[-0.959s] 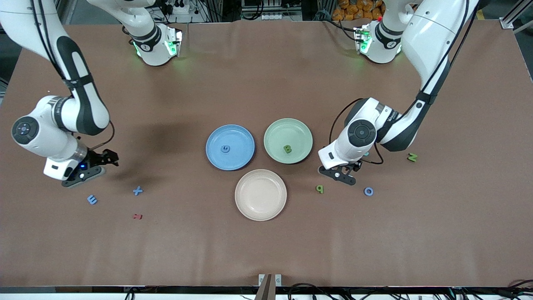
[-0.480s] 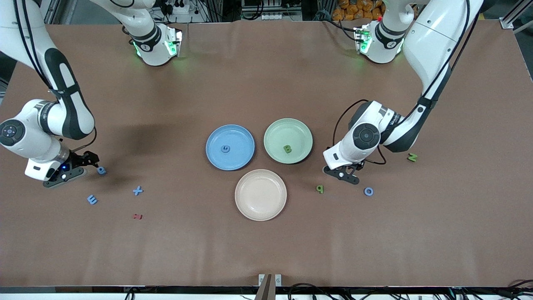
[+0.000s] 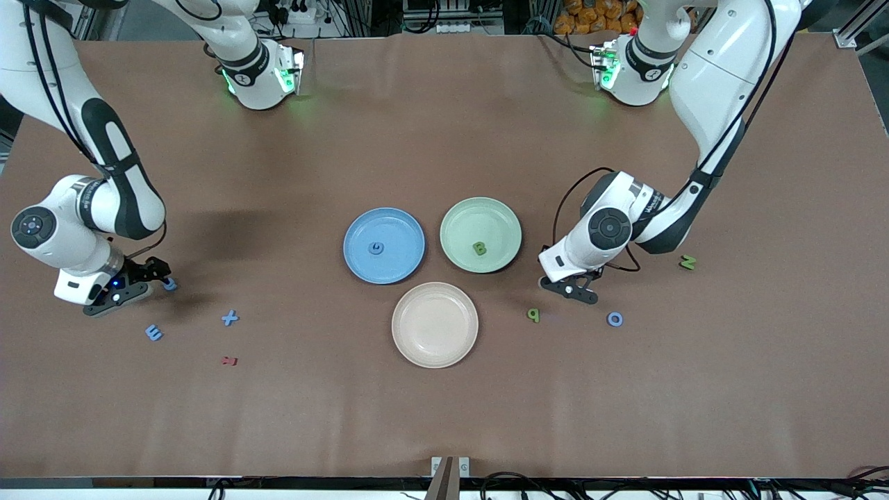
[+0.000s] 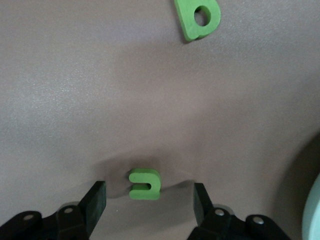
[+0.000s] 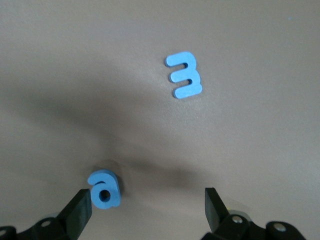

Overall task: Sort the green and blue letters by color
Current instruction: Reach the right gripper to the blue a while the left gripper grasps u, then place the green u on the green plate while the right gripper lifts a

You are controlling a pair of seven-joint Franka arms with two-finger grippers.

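Since a second ago, the right claw (image 5: 145, 210) has retreated, open beside the blue letter (image 5: 104, 189); the left claw (image 4: 149, 202), lower, straddles the green letter (image 4: 145, 183), open.

Readable signs are foam letters themselves. Green B (image 3: 479, 248) in green plate (image 3: 462, 209). Green N (image 3: 687, 262) on table toward left arm's end. Blue O (image 3: 615, 319), green P (image 3: 533, 314) nearer front camera. Blue X (image 3: 230, 318), blue E (image 3: 153, 332) toward right arm's end. Arm lettering unreadable.

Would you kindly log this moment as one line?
left gripper: open, straddling small green letter | right gripper: open, low beside blue letter a | blue and green plates: one letter each
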